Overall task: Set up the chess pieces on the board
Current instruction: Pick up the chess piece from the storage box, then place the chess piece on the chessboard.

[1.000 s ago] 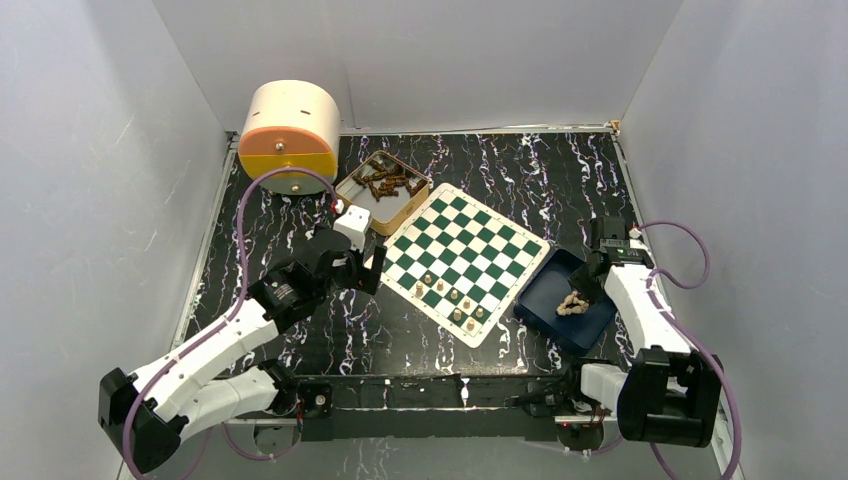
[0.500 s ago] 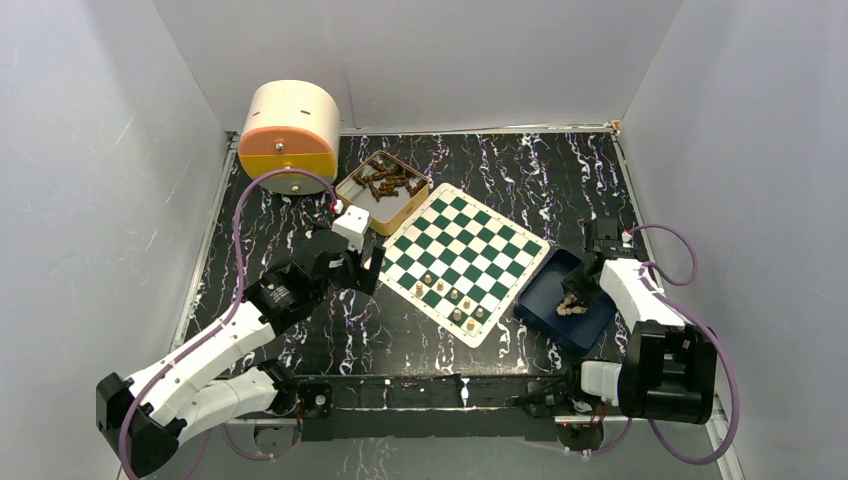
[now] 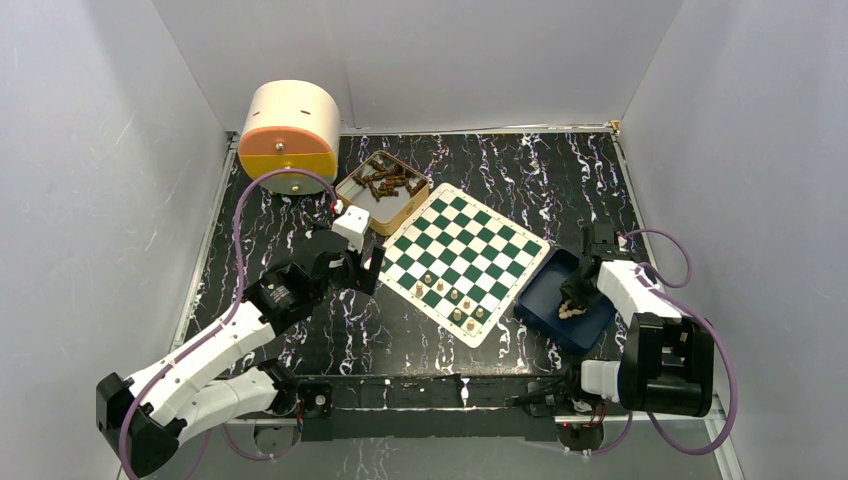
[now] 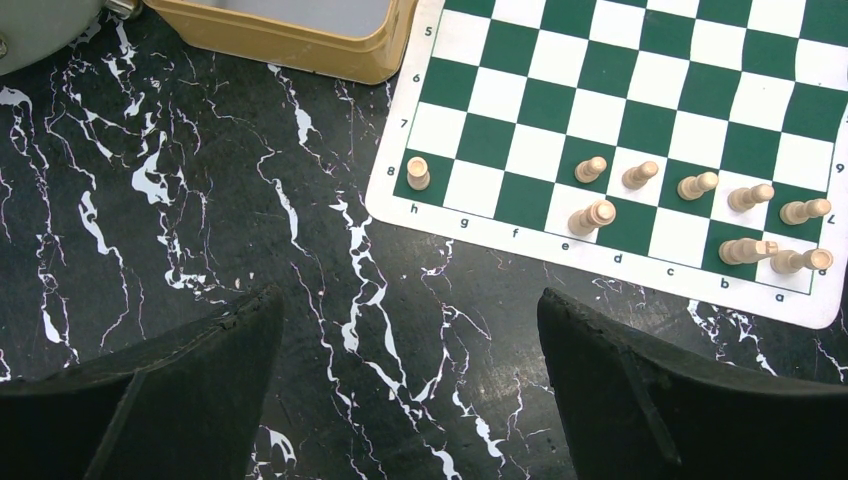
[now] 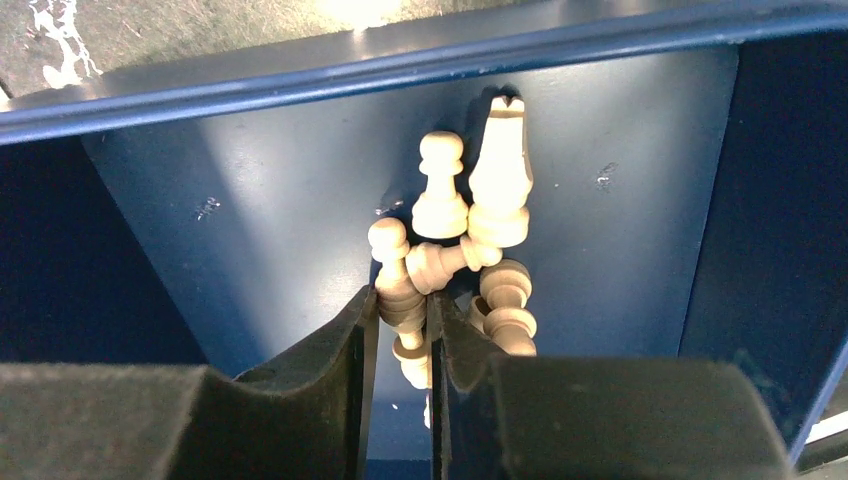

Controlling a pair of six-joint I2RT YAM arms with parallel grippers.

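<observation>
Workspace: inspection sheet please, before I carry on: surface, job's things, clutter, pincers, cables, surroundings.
Surface: black white-veined tabletop.
Job's things: board askew; several light pieces along its near edge, more heaped in the blue tray; tan tin of dark pieces.
Clutter: round cream-and-orange container, far left.
Pincers: left pincer open above bare tabletop beside the board; right pincer closed around a piece in the tray.
Cables: purple cable looping off each arm.
Surroundings: plain pale walls on three sides.

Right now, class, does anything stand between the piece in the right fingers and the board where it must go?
Only the blue tray's wall on the board side; the pawn between the right fingers must be lifted over it. Loose pieces lie against it. Beyond the wall, nothing visible blocks the way.
</observation>
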